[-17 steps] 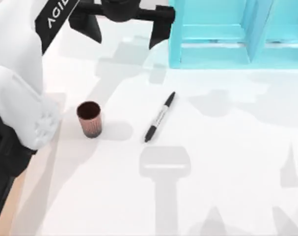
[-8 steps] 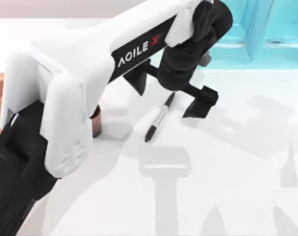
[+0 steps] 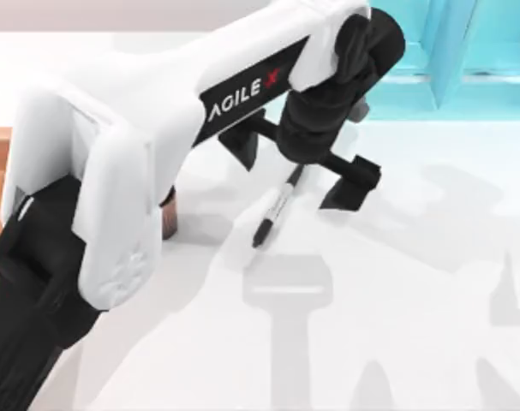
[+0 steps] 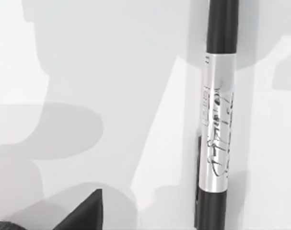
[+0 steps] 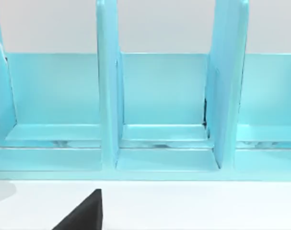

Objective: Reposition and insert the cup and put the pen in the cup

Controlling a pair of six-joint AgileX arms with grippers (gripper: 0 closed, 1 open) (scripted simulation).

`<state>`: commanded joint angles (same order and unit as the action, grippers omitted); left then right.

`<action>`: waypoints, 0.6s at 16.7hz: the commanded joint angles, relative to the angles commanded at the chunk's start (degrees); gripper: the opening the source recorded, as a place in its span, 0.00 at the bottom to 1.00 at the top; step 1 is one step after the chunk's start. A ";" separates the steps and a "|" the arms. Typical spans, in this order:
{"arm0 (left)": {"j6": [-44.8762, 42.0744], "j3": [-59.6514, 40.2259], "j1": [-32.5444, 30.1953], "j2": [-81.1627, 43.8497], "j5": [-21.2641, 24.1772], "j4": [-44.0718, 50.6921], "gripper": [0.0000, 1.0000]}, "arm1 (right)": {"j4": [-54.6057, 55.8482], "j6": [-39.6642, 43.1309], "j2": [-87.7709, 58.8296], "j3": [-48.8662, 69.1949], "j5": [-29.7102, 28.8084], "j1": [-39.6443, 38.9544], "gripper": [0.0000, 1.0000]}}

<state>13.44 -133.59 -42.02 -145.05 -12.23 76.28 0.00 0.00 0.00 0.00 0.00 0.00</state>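
L gripper [image 3: 295,173] fingers apart over pen [image 3: 271,216], cup [image 3: 169,216] nearby.

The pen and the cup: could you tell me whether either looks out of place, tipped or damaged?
Nothing stands out. The pen lies flat and intact on the white table, between the open fingers of the left gripper. The cup stands upright beside my left arm.

Bright, even light is falling on the white bench [image 3: 397,282]. Soft grey shadows are spreading under the left arm [image 3: 140,154] toward 5 o'clock. The pen [image 4: 216,120] is looking sharp, without glare.
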 joint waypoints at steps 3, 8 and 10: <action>-0.80 4.63 0.75 -1.04 0.02 -5.85 1.00 | 0.00 0.00 0.00 0.00 0.00 0.00 1.00; -2.03 11.88 1.92 -2.75 0.09 -15.09 1.00 | 0.00 0.00 0.00 0.00 0.00 0.00 1.00; -2.18 12.84 2.08 -3.00 0.11 -16.32 1.00 | 0.00 0.00 0.00 0.00 0.00 0.00 1.00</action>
<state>11.26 -120.75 -39.93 -148.05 -12.13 59.96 0.00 0.00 0.00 0.00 0.00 0.00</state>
